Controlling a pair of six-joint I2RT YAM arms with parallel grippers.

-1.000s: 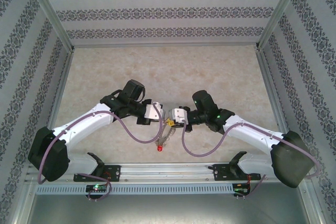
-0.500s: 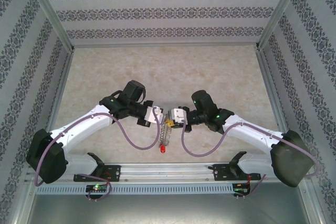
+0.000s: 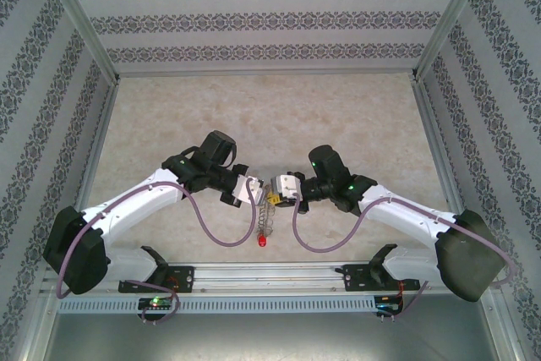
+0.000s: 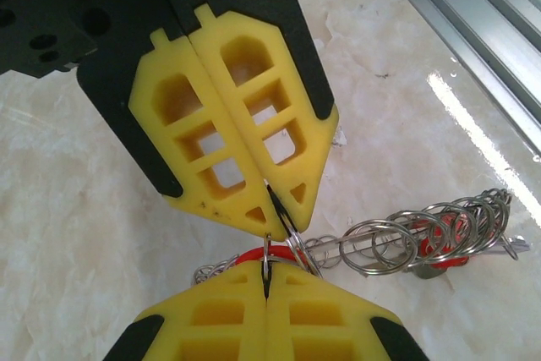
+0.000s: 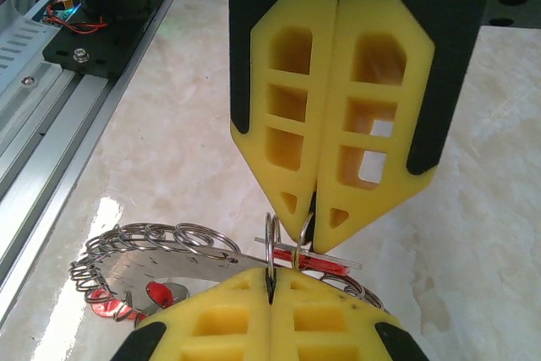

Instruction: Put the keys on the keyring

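In the top view my left gripper (image 3: 253,190) and right gripper (image 3: 275,188) meet tip to tip at the table's middle. Both are shut, each pinching a thin silvery ring of the keyring (image 3: 265,219), which trails from them toward the near edge. A red key head (image 3: 261,242) marks its lower end. In the left wrist view my left gripper (image 4: 266,275) nips one ring edge-on, and the right gripper (image 4: 277,202) opposite it holds another; ring loops (image 4: 423,238) with red key heads (image 4: 452,234) stretch off to the right. In the right wrist view my right gripper (image 5: 270,281) holds a ring, with a red key (image 5: 330,265) behind it.
The aluminium rail (image 3: 254,276) with both arm bases runs along the near edge, close to the dangling end. A purple cable (image 3: 211,224) loops under the left arm. Patterned walls (image 3: 270,23) enclose the beige marble table (image 3: 270,116).
The left gripper has turned a little. The dangling keyring and its red key have swung slightly to the right.
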